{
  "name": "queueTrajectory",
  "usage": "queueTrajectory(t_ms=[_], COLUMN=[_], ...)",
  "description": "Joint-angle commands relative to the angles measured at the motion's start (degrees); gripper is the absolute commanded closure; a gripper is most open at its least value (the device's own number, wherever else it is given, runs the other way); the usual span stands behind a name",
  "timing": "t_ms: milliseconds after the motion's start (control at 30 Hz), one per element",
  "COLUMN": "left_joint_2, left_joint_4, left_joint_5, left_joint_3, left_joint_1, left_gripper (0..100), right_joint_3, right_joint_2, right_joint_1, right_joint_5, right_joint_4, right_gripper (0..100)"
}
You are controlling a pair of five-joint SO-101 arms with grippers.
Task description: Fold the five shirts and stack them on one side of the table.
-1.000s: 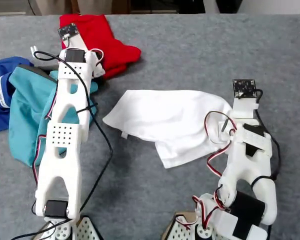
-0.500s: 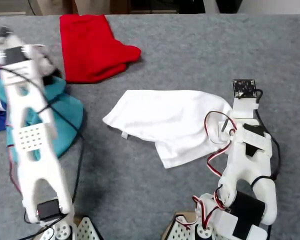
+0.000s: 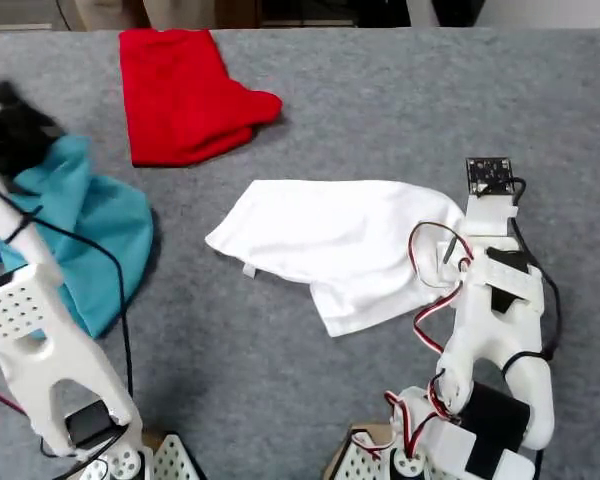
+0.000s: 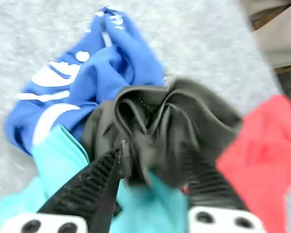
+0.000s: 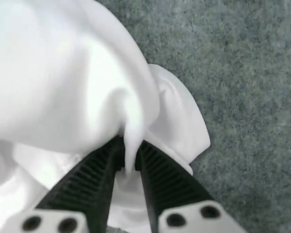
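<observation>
White crumpled cotton shirt lies mid-table on grey felt-like table surface, spread in loose wedge, near edge curled under. Right gripper at its right-hand end, jaws clenched on raised fold of white cloth. Bare grey room all round it: far side, right edge, front centre.

Red shirt roughly folded at far-left edge. Teal shirt, bunched black shirt and blue printed shirt heaped at left edge. Left gripper over heap, jaws spread apart, astride black bunch.
</observation>
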Motion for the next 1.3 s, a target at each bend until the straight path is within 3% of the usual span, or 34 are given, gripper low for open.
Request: queueTrajectory(t_ms=[0,200,400,567,700,867,1000,1100,1267], left_joint_2=[-3.3,-2.8,3.5,13.8,21.1,23.8,24.2,22.8,16.4], left_joint_4=[0.5,-0.3,-11.3,-18.4,-21.9,-20.0,-19.8,-15.4,-1.3], left_joint_5=[3.9,4.4,4.4,8.9,17.2,14.4,10.3,8.2,2.9], left_joint_3=[2.5,2.6,10.9,17.3,17.3,11.5,11.5,9.3,-11.5], left_joint_1=[7.8,19.3,28.7,29.3,28.9,29.5,29.3,28.9,28.0], left_gripper=[63,62,62,62,71,83,99,98,98], right_joint_3=[0.2,0.2,0.2,0.2,0.2,0.2,0.2,0.2,0.2], right_joint_2=[-1.6,-1.6,-1.6,-1.6,-1.6,-1.6,-1.6,-1.6,-1.6], right_joint_1=[-1.0,-1.0,-0.9,-0.8,-0.8,-0.7,-0.7,-0.7,-0.8], right_joint_5=[0.6,0.6,0.6,0.6,0.6,0.6,0.6,0.6,0.6], right_joint_4=[-1.1,-1.2,-1.2,-1.2,-1.2,-1.2,-1.2,-1.2,-1.2], right_gripper=[99.5,99.5,99.5,99.4,99.4,99.4,99.4,99.4,99.4])
